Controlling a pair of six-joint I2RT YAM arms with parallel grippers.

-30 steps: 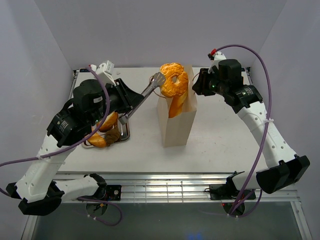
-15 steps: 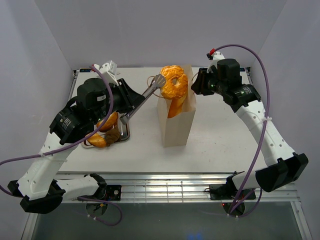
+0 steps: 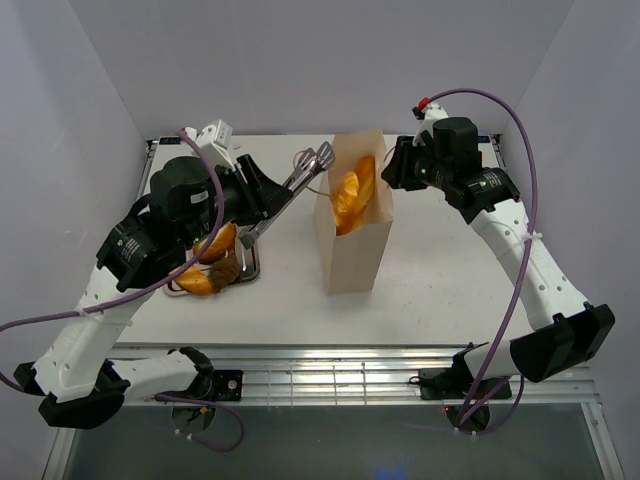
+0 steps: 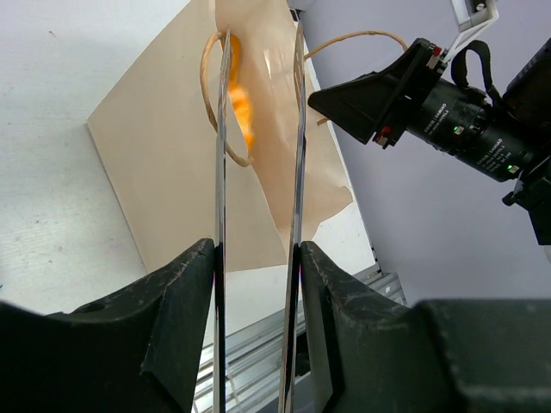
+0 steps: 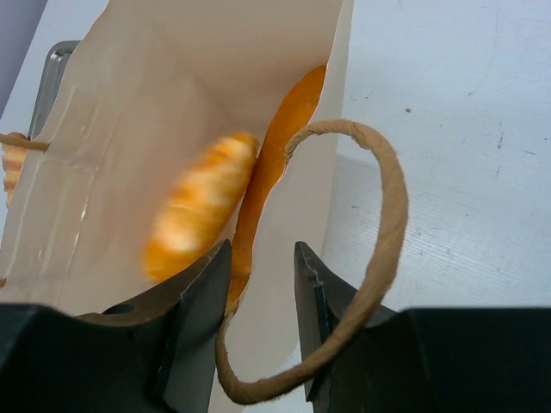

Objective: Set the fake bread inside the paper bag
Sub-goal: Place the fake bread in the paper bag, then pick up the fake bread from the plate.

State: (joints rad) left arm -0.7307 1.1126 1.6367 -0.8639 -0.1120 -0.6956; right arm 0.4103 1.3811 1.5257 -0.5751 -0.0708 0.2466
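The cream paper bag (image 3: 352,250) stands upright mid-table with its mouth open. Golden fake bread (image 3: 352,190) sticks up inside it. In the right wrist view a blurred piece (image 5: 198,211) shows beside a long baguette (image 5: 288,129) in the bag (image 5: 155,103). My left gripper (image 4: 256,258) is opening while still holding the silver tongs (image 4: 297,155). Their tips (image 3: 318,157) stand apart and empty, just left of the bag's mouth. My right gripper (image 5: 263,267) is partly open at the bag's right rim, jaws astride the wall, with a cord handle (image 5: 387,215) looped round one finger.
A steel tray (image 3: 250,262) lies left of the bag under my left arm, with more bread pieces (image 3: 215,243) on it. The second cord handle (image 4: 211,95) hangs on the bag's left side. White walls close in the table on three sides.
The ring donut held in the tongs above the bag has dropped into the bag. The tongs' arms have spread apart. My right arm has stayed put.
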